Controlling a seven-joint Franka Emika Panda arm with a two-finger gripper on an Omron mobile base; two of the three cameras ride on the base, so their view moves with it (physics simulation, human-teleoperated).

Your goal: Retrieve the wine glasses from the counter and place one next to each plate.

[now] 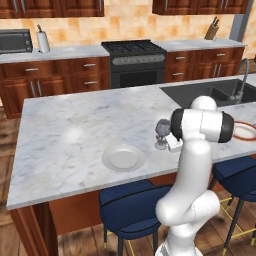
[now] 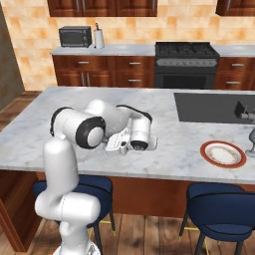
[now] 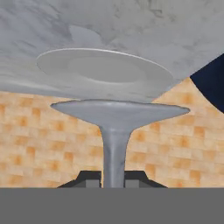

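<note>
Glass in my grip over the marble island table (image 1: 60,145).

I count two plates: a plain white-grey round one (image 1: 123,157) by the near edge and a white one with a red-orange rim (image 2: 223,153) further right. One smoky grey stemmed wine glass (image 1: 162,133) stands upright just right of the plain plate; a second glass (image 2: 251,144) stands beside the rimmed plate. My fingers (image 3: 92,180) pinch the first glass's thin stem.
</note>
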